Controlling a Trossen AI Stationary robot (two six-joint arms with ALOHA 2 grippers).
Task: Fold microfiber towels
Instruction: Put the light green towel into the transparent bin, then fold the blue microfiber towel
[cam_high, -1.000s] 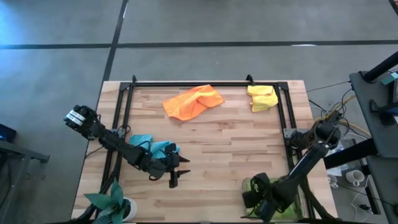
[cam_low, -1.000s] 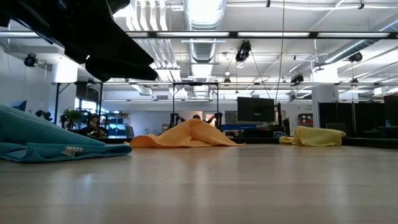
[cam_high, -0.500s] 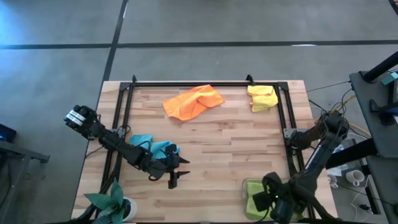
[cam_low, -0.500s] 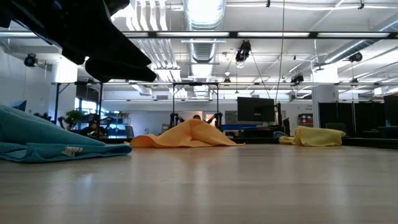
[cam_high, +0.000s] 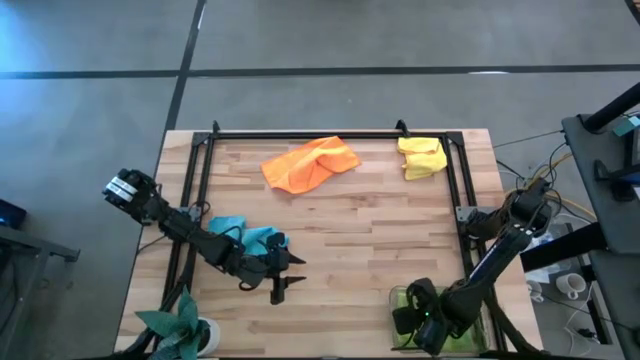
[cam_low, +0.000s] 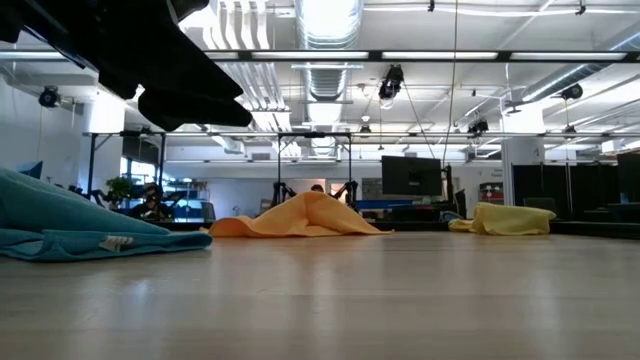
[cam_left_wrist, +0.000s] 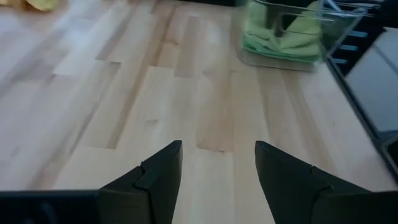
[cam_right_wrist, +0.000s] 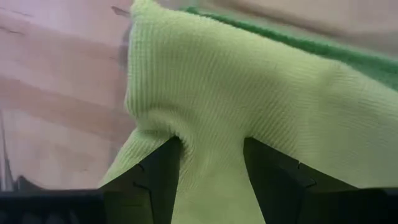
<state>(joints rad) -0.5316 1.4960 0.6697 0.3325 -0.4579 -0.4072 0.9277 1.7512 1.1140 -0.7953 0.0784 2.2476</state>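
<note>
Wooden table holds a clear tray at its near right corner, where the right gripper holds its fingers part open over a yellow-green towel. Left gripper hovers low, fingers spread and empty, beside the blue towel.

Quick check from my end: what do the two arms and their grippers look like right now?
Both arms are dark, jointed links. The left gripper has two flat, black, angular fingers, as does the right gripper. The left arm's base carries pale markings; loose cables trail by the right arm's base.
</note>
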